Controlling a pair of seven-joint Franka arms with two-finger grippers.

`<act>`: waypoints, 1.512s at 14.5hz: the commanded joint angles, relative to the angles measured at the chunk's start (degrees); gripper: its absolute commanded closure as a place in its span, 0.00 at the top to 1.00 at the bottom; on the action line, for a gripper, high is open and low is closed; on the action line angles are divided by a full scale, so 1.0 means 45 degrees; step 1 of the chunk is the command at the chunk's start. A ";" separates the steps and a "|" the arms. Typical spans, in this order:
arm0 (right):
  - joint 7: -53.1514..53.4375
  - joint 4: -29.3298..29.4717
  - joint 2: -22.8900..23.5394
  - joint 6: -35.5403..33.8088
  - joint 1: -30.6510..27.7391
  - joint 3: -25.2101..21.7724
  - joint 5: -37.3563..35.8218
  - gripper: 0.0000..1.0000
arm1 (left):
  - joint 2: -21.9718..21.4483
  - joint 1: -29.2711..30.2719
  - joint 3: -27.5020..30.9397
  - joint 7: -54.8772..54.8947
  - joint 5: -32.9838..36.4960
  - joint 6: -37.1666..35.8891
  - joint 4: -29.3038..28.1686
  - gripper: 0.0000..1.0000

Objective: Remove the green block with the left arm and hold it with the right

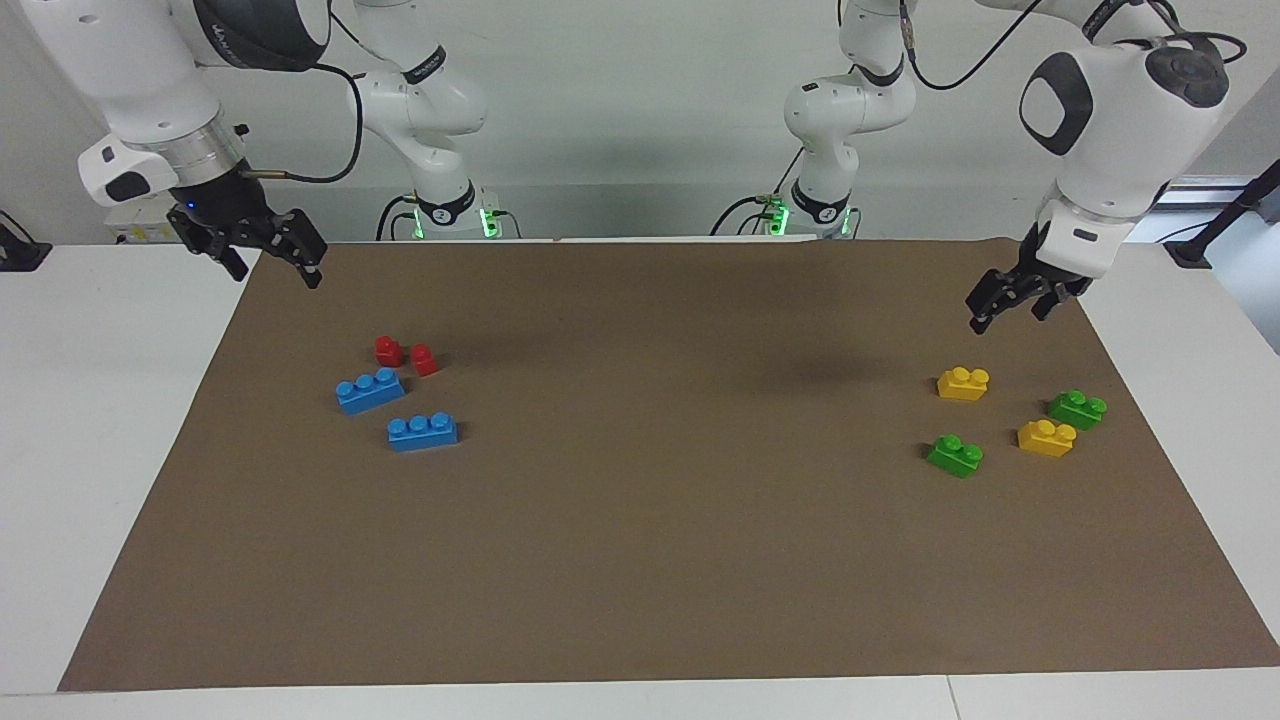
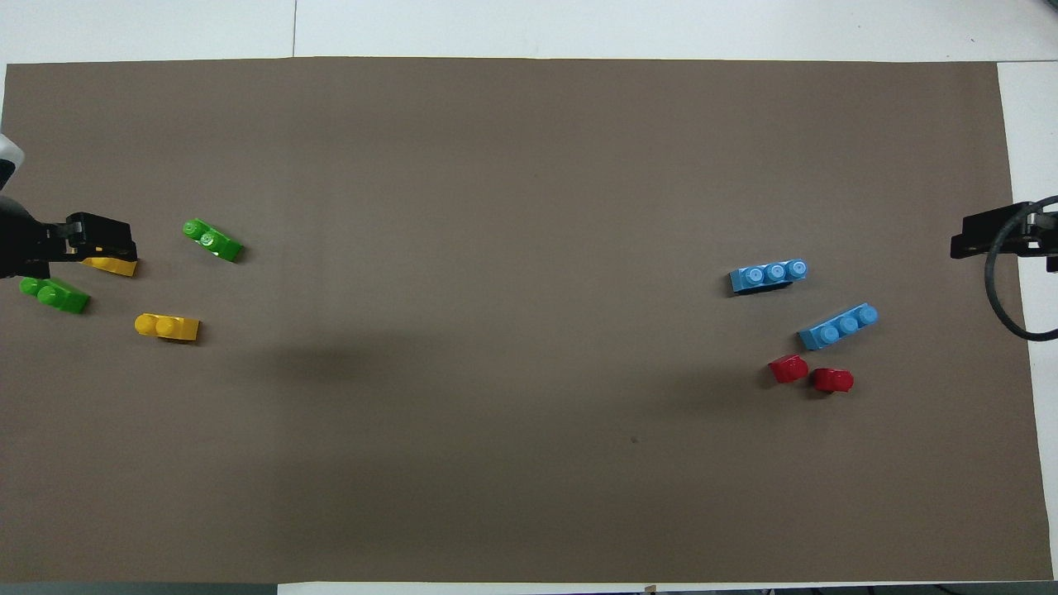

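Two green blocks lie on the brown mat [image 1: 640, 560] at the left arm's end. One green block [image 1: 955, 455] [image 2: 212, 240] lies farthest from the robots. The other green block [image 1: 1077, 408] [image 2: 54, 294] lies toward the mat's edge. My left gripper [image 1: 1010, 318] [image 2: 124, 244] hangs open and empty in the air above this group; in the overhead view it covers part of a yellow brick. My right gripper [image 1: 277, 278] [image 2: 963, 240], with the silver wrist ring, hangs open and empty over the mat's edge at the right arm's end.
Two yellow bricks [image 1: 963, 383] [image 1: 1046, 437] lie among the green blocks. Two blue three-stud bricks [image 1: 370, 391] [image 1: 423, 431] and two small red pieces [image 1: 389, 350] [image 1: 425, 359] lie at the right arm's end. White table [image 1: 90, 420] surrounds the mat.
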 commanded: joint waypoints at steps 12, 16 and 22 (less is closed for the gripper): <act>-0.1291 0.0382 0.0175 -0.0145 -0.0088 0.0017 -0.0308 1.00 | -0.1474 -0.0562 0.0004 0.1008 -0.0145 -0.1723 -0.0183 1.00; -0.1292 0.0304 0.0136 -0.0145 -0.0127 0.0017 -0.0308 1.00 | -0.1572 -0.0543 0.0004 0.1027 -0.0164 -0.1742 -0.0203 1.00; -0.1252 0.0226 0.0097 -0.0321 -0.0127 0.0018 -0.0230 1.00 | -0.1572 -0.0543 0.0004 0.1066 -0.0418 -0.1625 -0.0242 1.00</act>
